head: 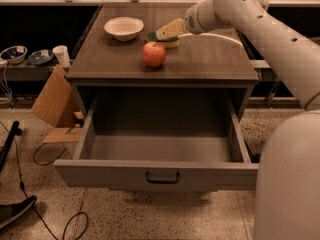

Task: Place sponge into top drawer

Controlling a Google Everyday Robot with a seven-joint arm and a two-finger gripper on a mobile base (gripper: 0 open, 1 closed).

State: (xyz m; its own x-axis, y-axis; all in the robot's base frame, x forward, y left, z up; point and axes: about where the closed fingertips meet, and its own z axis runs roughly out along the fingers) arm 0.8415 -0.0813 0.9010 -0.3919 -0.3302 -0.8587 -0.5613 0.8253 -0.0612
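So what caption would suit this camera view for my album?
Robot hand at the sponge by the apple on the cabinet, drawer open below.

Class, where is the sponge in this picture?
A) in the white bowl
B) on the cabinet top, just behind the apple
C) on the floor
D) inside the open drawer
B: the sponge shows on the cabinet top just behind the apple, with the pincer right at it.

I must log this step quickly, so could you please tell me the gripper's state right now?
Gripper: at the sponge on the cabinet top, behind the apple; open or closed cannot be told.
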